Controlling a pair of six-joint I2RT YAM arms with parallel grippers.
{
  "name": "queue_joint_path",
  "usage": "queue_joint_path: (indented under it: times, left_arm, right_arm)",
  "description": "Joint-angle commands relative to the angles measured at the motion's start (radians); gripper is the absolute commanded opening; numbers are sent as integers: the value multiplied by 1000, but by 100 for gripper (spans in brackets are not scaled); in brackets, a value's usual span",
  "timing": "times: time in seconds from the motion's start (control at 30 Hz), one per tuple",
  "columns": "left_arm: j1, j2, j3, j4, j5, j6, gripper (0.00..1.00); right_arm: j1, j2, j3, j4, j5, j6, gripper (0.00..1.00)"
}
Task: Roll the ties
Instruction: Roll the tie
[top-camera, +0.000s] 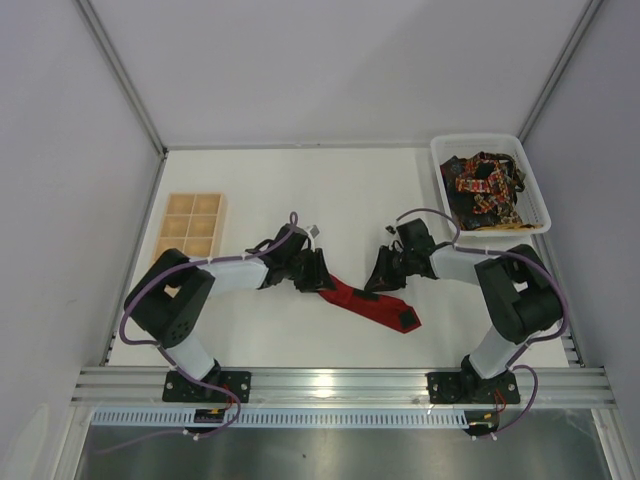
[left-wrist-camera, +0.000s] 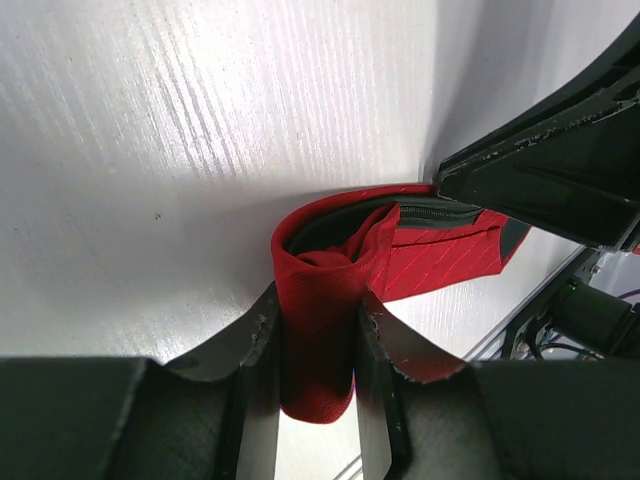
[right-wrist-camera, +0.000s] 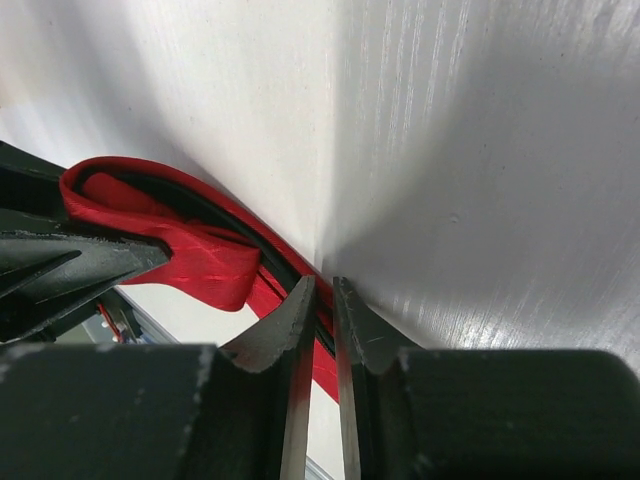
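Observation:
The plain red tie (top-camera: 385, 308) lies slanted on the white table between the arms, its wide pointed end toward the front right. My left gripper (top-camera: 318, 275) is shut on its folded-over upper-left end; the left wrist view shows the red fabric (left-wrist-camera: 430, 260) bunched between the fingers of that gripper (left-wrist-camera: 318, 310). My right gripper (top-camera: 380, 282) stands on the tie's middle. In the right wrist view it (right-wrist-camera: 322, 290) is shut to a thin slit, tips at the tie's (right-wrist-camera: 200, 260) dark-lined edge, with fabric visible between them. The dark patterned ties (top-camera: 485, 185) lie piled in a basket.
The white basket (top-camera: 535, 190) sits at the back right corner. A wooden tray with square compartments (top-camera: 190, 228) lies at the left. Grey walls close in the table on both sides and behind. A metal rail runs along the front edge.

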Motion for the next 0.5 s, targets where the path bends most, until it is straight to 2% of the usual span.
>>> queue_joint_path:
  times: [0.0,0.27,0.47]
  left_arm:
    - [-7,-34,-21,55,-16,-34,1]
    - [-7,-39,-31,71,-13,-38,1]
    - [-7,-37,-38,78,-5,-35,1]
  right_arm:
    - [14,-40,-10,-45,69,-13,19]
    - [19,-83,15,-126,92,-41,22]
    - [19,-155,1,-180,113,-71,30]
